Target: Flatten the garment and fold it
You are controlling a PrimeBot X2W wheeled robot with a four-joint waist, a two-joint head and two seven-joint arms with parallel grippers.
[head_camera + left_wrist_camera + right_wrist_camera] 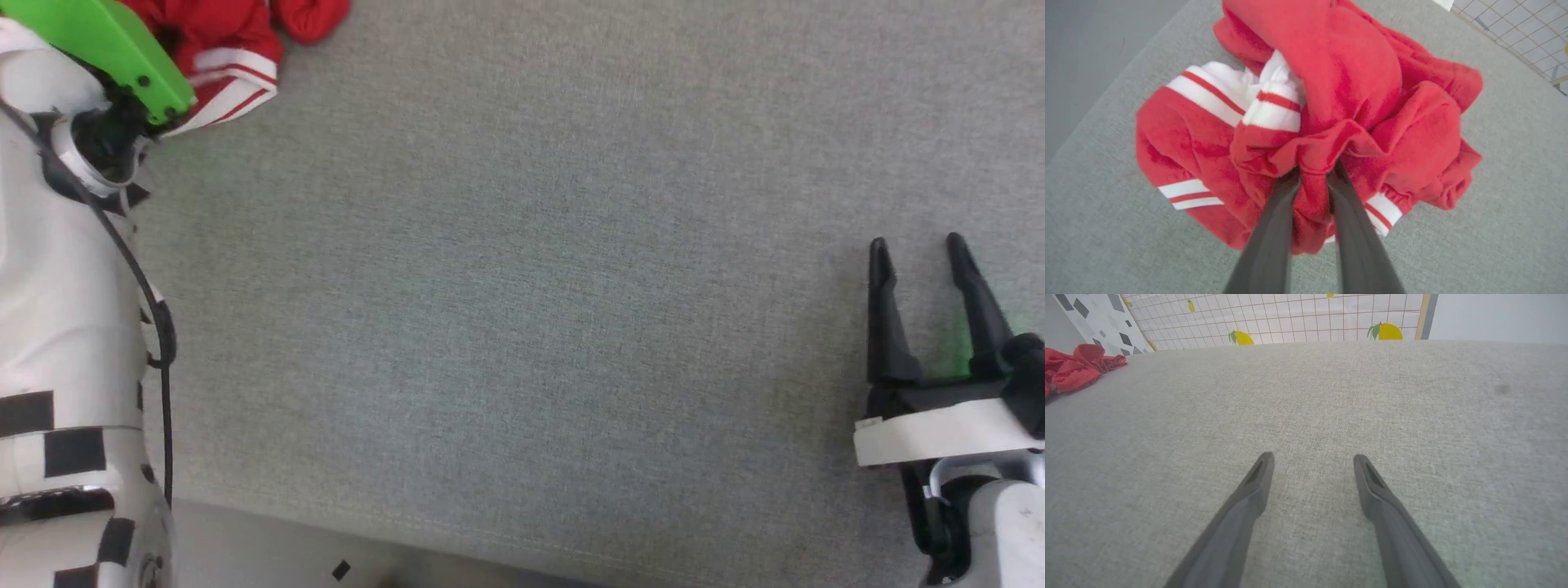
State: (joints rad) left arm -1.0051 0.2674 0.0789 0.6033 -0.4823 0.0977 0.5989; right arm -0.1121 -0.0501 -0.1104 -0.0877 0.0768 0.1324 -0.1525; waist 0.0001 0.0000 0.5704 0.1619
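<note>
Left hand (1316, 168): pinching a garment (1355, 81) fold, 11 o'clock.
Right hand (915, 241): released, idle.
Advice: lift slowly; let it hang free.

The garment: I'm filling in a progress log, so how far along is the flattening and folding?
Done: nothing yet; the garment lies bunched in a heap on the grey surface. In hand: the left gripper has its fingers pinched on a red fold of it, while the right gripper hangs open over bare surface, apart from the cloth. Left: spreading it flat, then every fold.
</note>
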